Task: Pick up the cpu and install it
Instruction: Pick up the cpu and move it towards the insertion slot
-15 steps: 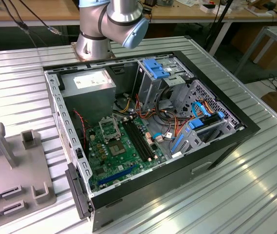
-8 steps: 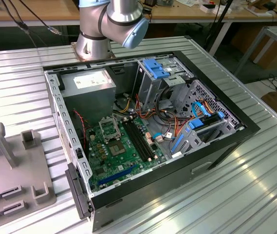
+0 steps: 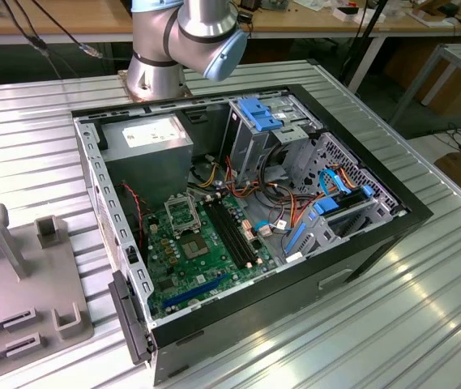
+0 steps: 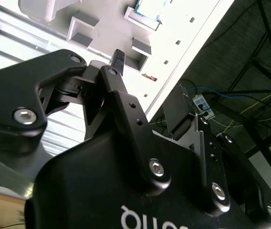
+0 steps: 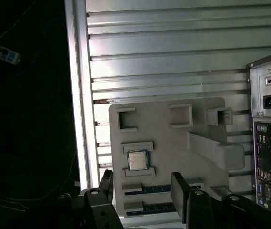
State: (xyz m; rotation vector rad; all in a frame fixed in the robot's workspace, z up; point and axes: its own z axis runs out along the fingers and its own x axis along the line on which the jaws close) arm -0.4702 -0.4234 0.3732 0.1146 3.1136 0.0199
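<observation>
The gripper [image 5: 142, 190] has its fingers spread wide with nothing between them, and it points down at the cpu [image 5: 137, 160]. The cpu lies flat in a slot of the grey tray [image 5: 173, 143], which sits at the exterior view's lower left beside the computer case [image 3: 376, 235]. The chip looks light, stiff and delicate, so it is probably best pinched by opposite side edges. The arm [image 3: 185, 36] rises at the exterior view's upper middle.

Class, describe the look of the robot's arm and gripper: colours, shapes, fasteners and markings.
The arm is silver-grey metal with rounded joints and a light-blue cap. The gripper is matte black, with angular linkage bars, silver socket-head screws, white lettering on its body and flat rectangular jaws.
</observation>
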